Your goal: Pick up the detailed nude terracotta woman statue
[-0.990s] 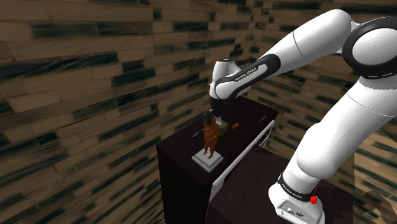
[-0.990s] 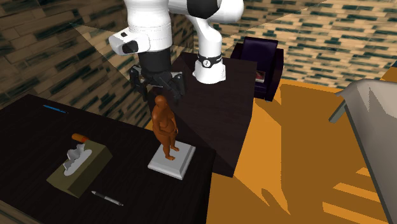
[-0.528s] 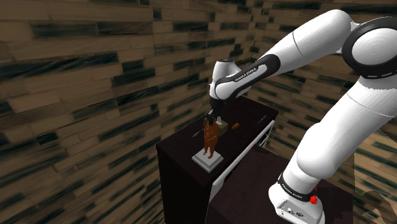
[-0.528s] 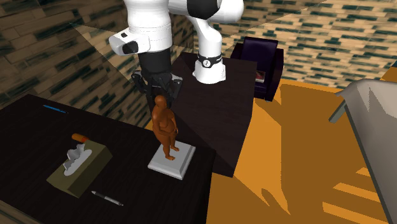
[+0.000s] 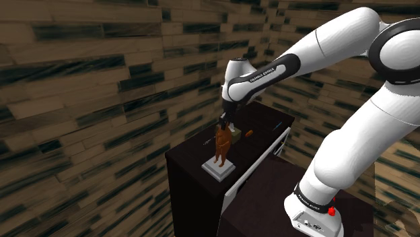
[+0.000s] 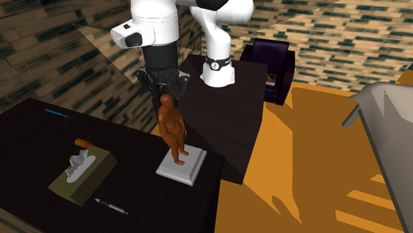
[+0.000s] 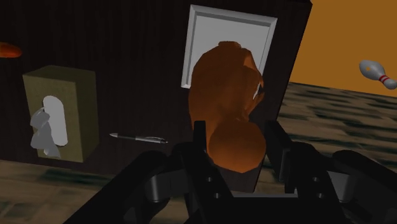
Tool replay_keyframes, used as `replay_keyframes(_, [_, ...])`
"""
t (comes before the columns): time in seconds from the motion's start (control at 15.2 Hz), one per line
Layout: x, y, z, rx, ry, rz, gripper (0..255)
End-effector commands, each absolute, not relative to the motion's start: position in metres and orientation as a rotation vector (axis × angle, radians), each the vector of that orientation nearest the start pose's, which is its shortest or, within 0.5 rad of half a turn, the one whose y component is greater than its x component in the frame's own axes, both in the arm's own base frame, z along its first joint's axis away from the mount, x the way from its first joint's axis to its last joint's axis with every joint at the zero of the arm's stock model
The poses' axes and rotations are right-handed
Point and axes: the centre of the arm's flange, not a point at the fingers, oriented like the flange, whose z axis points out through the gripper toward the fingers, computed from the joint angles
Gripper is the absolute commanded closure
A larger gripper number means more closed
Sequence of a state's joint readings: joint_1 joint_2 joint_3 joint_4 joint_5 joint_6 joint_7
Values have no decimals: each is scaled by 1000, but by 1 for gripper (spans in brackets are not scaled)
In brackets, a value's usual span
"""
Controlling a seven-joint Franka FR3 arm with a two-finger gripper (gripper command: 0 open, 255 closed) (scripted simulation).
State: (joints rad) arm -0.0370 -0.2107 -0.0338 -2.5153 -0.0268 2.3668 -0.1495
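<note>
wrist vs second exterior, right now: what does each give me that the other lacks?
Wrist: a white bowling pin. Second exterior: a dark armchair, a blue pen and the arm's base. Both: the gripper clasping the head of the terracotta statue on its white plinth, the tissue box and a grey pen.

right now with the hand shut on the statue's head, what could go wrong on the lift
1. The black hand clasps only the rounded head of the brown standing woman statue. The tall body and its pale square base lie below the grip, so the statue may slip out or swing.
2. The base stands near the edge of the dark table, so a drop could send it off onto the floor.
</note>
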Motion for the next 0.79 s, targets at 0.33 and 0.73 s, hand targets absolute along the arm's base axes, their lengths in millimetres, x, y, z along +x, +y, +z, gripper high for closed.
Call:
replay_keyframes(0.33, [448, -33, 400, -3155, -154, -98, 255])
replay_keyframes(0.73, [448, -33, 422, -3155, -154, -98, 255])
